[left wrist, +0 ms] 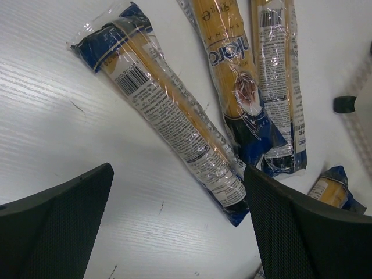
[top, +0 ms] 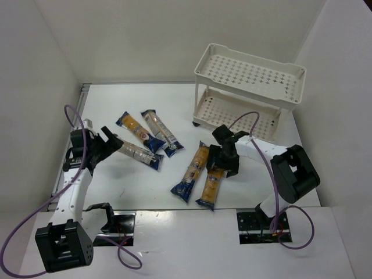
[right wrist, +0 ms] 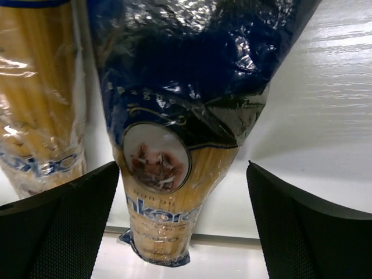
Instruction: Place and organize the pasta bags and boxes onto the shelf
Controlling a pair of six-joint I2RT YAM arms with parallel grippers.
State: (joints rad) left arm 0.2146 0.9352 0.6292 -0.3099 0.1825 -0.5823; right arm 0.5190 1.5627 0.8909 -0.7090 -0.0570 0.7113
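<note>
Right claw (right wrist: 181, 168): jaws wide, straddling the dark blue end of pack 1 (right wrist: 174, 116). There is a gap only on the right side, the left finger is right against the wrap, and nothing is gripped. From above, this claw (top: 224, 161) sits low over pack 1's (top: 209, 189) shelf-side end.

Pack 1 lies flat on the table (top: 145, 195), in front of the shelf (top: 247, 88) and slightly left of it. Pack 2 (top: 192, 174) is just beside pack 1, on its left. Their near ends are clearly apart.

Left claw (left wrist: 177, 171): jaws fully spread and empty. It hangs over the end of pack 3 (left wrist: 174, 122) farthest from the shelf, with the fingers apart from it.

Pack 3 (top: 138, 154) is well left of the shelf, lying aslant. Pack 4 (top: 138, 131) and pack 5 (top: 160, 133) lie between pack 3 and the shelf, side by side and angled. Their near blue ends crowd against pack 3's shelf-side end.

The shelf stands upright at the table's far right. All five packs are on the table.
</note>
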